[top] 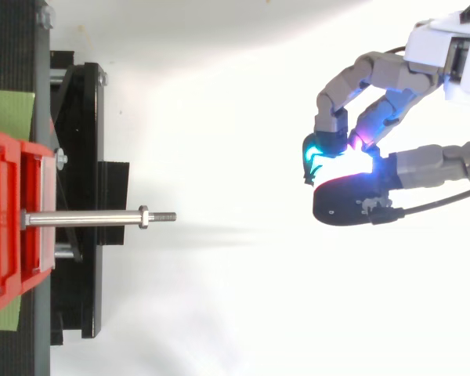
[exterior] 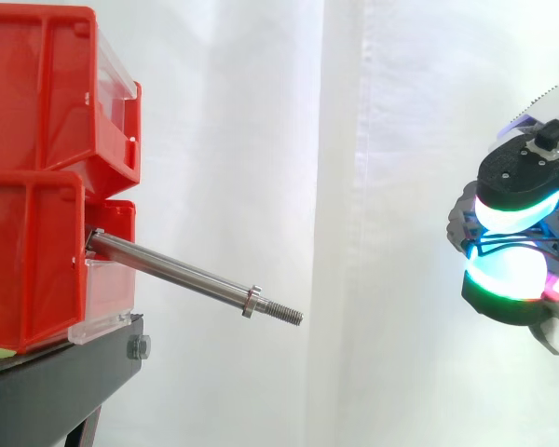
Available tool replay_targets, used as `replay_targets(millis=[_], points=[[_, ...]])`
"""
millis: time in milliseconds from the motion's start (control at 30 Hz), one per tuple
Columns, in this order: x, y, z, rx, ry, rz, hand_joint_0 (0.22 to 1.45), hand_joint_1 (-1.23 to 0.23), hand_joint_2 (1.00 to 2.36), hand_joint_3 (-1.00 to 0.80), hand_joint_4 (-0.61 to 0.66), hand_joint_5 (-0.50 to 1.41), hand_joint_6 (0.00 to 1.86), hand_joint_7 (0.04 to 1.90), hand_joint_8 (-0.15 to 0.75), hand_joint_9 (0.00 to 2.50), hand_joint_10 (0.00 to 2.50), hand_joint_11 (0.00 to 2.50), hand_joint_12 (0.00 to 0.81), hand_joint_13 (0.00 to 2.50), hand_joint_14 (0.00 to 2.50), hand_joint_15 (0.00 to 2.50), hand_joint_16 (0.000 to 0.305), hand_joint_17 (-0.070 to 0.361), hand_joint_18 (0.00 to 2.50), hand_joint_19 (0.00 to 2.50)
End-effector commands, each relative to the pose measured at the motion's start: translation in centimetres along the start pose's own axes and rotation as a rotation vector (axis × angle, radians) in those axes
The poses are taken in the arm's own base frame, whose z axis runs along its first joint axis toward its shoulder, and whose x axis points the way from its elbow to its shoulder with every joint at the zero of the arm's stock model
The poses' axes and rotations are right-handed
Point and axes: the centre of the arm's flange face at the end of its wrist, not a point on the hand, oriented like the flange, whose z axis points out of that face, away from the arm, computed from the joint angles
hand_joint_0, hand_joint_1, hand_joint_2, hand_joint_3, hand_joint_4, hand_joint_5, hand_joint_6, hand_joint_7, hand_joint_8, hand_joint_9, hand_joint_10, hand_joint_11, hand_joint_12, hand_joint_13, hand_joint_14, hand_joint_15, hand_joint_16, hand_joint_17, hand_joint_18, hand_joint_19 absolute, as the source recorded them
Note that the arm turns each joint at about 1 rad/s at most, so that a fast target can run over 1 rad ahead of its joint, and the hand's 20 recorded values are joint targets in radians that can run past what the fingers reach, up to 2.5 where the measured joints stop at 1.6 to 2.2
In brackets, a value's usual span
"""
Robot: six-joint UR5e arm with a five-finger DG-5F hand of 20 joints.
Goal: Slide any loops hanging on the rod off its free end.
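Rod (exterior: pixel 177 270) found bare: a stiff steel bar projecting from the lower red bin (exterior: pixel 28 261), sloping slightly down to a nut (exterior: pixel 252 301) and threaded free end (exterior: pixel 287 314). No loop hung on it.

The hand (exterior: pixel 522 177) stood well apart from the rod, out beyond its free end, fingers curled with the glowing pads (top: pixel 323 149) drawn together on what appeared to be a thin black loop (exterior: pixel 508 246) (cable strands crossed between the pads).

Handling judgement: the loop looked light, limp and thin, liable to snag on the thread or nut. It is best taken in a fingertip pinch, as here.

The lower bin and the upper red bin (exterior: pixel 37 84) were stacked on the black stand (exterior: pixel 56 391). Their contents could not be seen.
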Motion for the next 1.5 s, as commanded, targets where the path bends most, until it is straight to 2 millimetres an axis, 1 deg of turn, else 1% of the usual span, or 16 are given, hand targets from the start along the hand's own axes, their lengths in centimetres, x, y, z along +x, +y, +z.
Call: replay_targets(millis=[0,67,133,333,567,633,700,767,833,867,900,933,1000,1133,1300,1467], points=[[0.01,-0.02,0.00,0.000,0.000,0.001,0.60,-0.76,1.02,-0.12,0.07,-0.15,0.94,0.83,0.298,0.94,0.03,0.87,0.377,0.83,0.02,0.53,0.052,0.118,0.76,0.48],[-0.02,0.04,-0.01,-0.001,0.000,0.000,0.61,-0.77,1.02,-0.15,0.07,-0.16,0.94,0.84,0.288,0.93,0.03,0.88,0.367,0.82,0.02,0.53,0.050,0.113,0.74,0.48],[0.01,-0.02,0.00,0.000,0.000,-0.001,0.63,-0.77,1.01,-0.24,0.07,-0.16,0.94,0.84,0.276,0.91,0.03,0.87,0.354,0.80,0.02,0.53,0.047,0.106,0.72,0.49],[-0.02,0.04,-0.01,-0.001,0.000,0.000,0.63,-0.77,1.01,-0.32,0.08,-0.16,0.94,0.84,0.275,0.92,0.03,0.86,0.345,0.80,0.02,0.53,0.046,0.103,0.72,0.49],[-0.02,0.04,-0.01,-0.001,0.000,0.001,0.60,-0.64,1.01,-0.38,0.11,-0.14,0.94,0.87,0.278,0.96,0.03,0.86,0.348,0.82,0.02,0.54,0.046,0.103,0.73,0.49],[0.07,0.09,-0.02,-0.002,0.001,-0.001,0.59,-0.61,1.01,-0.40,0.10,-0.14,0.94,0.88,0.281,0.97,0.03,0.86,0.351,0.83,0.02,0.54,0.046,0.103,0.73,0.50],[0.10,0.03,0.00,0.000,0.001,0.000,0.58,-0.52,1.01,-0.39,0.09,-0.13,0.93,0.89,0.284,0.99,0.03,0.86,0.354,0.83,0.02,0.54,0.046,0.104,0.72,0.51],[0.07,0.09,-0.02,-0.002,0.001,0.000,0.58,-0.51,1.01,-0.38,0.08,-0.13,0.93,0.89,0.281,0.99,0.03,0.86,0.356,0.83,0.02,0.53,0.046,0.104,0.72,0.51],[0.05,0.09,-0.08,-0.002,0.001,0.000,0.58,-0.59,1.02,-0.23,0.09,-0.14,0.93,0.89,0.287,0.96,0.03,0.85,0.360,0.82,0.02,0.54,0.047,0.105,0.72,0.51],[0.07,0.09,-0.02,-0.002,0.001,0.000,0.58,-0.61,1.02,-0.21,0.09,-0.14,0.93,0.88,0.292,0.96,0.03,0.85,0.359,0.82,0.02,0.54,0.048,0.107,0.72,0.51],[0.10,0.02,-0.02,0.001,0.002,0.000,0.59,-0.67,1.02,-0.17,0.10,-0.14,0.93,0.87,0.297,0.95,0.03,0.85,0.371,0.83,0.02,0.53,0.050,0.112,0.74,0.49],[-0.02,0.04,-0.01,-0.001,0.000,0.003,0.60,-0.72,1.02,-0.14,0.07,-0.15,0.94,0.87,0.299,0.95,0.03,0.85,0.372,0.83,0.02,0.53,0.050,0.113,0.75,0.49],[0.07,0.08,-0.03,0.000,0.001,0.009,0.60,-0.75,1.02,-0.13,0.04,-0.15,0.94,0.87,0.295,0.94,0.03,0.86,0.371,0.82,0.02,0.53,0.051,0.114,0.75,0.48],[-0.02,0.03,-0.02,0.000,0.000,0.018,0.63,-0.80,1.02,-0.17,0.01,-0.16,0.95,0.87,0.270,0.91,0.03,0.88,0.349,0.80,0.02,0.53,0.047,0.105,0.71,0.49],[0.07,0.09,-0.02,-0.002,0.001,0.019,0.67,-0.85,1.01,-0.32,0.00,-0.17,0.95,0.84,0.260,0.89,0.03,0.87,0.344,0.79,0.02,0.52,0.046,0.103,0.71,0.47],[0.02,0.15,-0.09,-0.003,0.000,0.019,0.69,-0.86,1.01,-0.39,-0.01,-0.17,0.96,0.81,0.255,0.88,0.03,0.87,0.340,0.79,0.02,0.53,0.045,0.102,0.72,0.46]])
